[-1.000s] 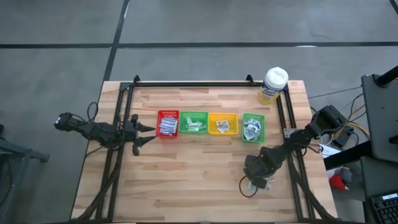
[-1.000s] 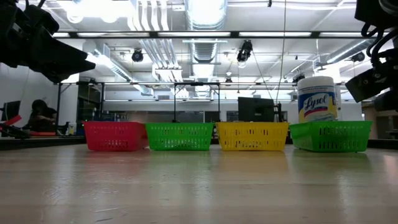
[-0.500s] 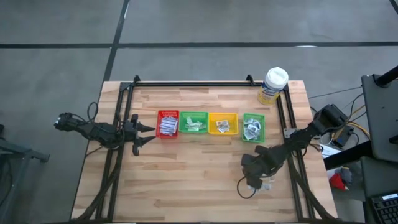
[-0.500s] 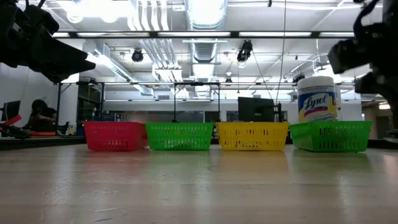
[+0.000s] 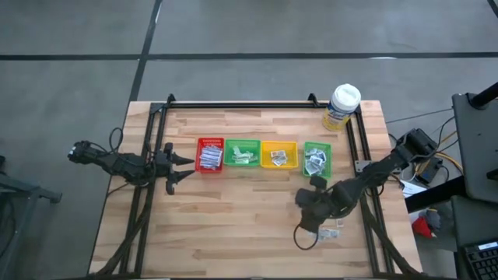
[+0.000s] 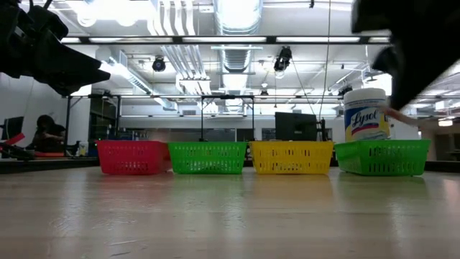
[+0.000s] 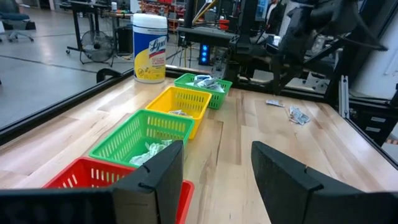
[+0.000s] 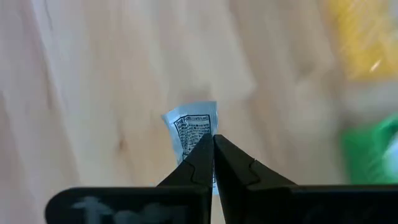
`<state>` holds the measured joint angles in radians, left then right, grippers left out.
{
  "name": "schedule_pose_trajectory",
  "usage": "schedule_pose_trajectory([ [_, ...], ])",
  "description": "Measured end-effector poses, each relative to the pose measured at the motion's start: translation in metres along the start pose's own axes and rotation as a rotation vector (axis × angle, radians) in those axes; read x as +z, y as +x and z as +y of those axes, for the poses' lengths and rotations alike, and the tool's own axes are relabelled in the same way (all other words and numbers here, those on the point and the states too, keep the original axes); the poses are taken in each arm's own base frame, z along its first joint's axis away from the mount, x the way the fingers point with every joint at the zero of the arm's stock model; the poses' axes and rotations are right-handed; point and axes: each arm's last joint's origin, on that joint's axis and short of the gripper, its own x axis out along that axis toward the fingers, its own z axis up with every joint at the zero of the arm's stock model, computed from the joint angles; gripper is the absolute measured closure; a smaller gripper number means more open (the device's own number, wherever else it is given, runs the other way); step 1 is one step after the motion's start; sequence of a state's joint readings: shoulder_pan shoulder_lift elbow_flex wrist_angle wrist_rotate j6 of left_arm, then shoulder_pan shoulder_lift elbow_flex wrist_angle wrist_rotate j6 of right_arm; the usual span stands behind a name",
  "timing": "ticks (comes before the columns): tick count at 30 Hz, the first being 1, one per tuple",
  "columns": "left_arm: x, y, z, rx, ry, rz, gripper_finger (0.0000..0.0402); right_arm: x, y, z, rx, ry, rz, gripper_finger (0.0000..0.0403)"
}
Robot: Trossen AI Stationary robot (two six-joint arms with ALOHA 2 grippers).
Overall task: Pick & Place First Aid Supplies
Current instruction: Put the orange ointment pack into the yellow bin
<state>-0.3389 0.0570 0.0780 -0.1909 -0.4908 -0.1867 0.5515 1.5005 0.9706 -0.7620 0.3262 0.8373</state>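
Overhead view: I am seeing the whole wooden table (image 5: pixel 257 225), with the red tray (image 5: pixel 210 155), a green tray (image 5: pixel 243 153), the yellow tray (image 5: pixel 278 154) and a second green tray (image 5: pixel 317 159) sitting in one row, and the white-lidded tub (image 5: pixel 342 106) standing at the far right corner. My right gripper (image 5: pixel 311 184) is hanging over the boards just in front of the second green tray; my left gripper (image 5: pixel 189 167) is waiting beside the red tray. What the overhead view is not resolving, my right wrist view is showing plainly: my right fingers (image 8: pixel 231 163) are pinched tip to tip on a small pale blue printed packet (image 8: pixel 194 132), which is sticking out past the tips with bare wood behind it, well clear of the table as far as I can judge. A few loose packets (image 5: pixel 333 229) are lying on the table near the right edge, showing only as pale specks from above; my left wrist view is giving them better, as small flat sachets (image 7: pixel 297 115) on the boards beyond the trays. That same view is showing my left fingers (image 7: pixel 160 171) standing wide apart with nothing between them, and packets lying inside the trays. The low view is showing only the tray walls and the tub, with my right arm a dark blur at upper right.
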Motion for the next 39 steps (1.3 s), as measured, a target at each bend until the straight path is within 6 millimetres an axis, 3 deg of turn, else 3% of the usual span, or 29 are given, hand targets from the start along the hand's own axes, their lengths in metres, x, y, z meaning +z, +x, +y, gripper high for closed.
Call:
schedule_pose_trajectory([
  [6, 0.0, 0.0, 0.0, 0.0, 0.0, 0.0, 0.0213, 0.039, -0.016, -0.008, -0.154, -0.093, -0.22, 0.0395],
  [15, 0.0, 0.0, 0.0, 0.0, 0.0, 0.0, 0.0213, 0.093, -0.019, -0.056, -0.276, -0.192, -0.219, 0.0395],
  [21, 0.0, 0.0, 0.0, 0.0, 0.0, 0.0, 0.0213, 0.105, -0.013, -0.082, -0.286, -0.197, -0.17, 0.0395],
  [34, 0.0, 0.0, 0.0, 0.0, 0.0, 0.0, 0.0213, 0.114, -0.007, -0.111, -0.324, -0.218, -0.123, 0.0395],
  [39, 0.0, 0.0, 0.0, 0.0, 0.0, 0.0, 0.0213, 0.122, 0.007, -0.125, -0.292, -0.237, -0.083, 0.0395],
])
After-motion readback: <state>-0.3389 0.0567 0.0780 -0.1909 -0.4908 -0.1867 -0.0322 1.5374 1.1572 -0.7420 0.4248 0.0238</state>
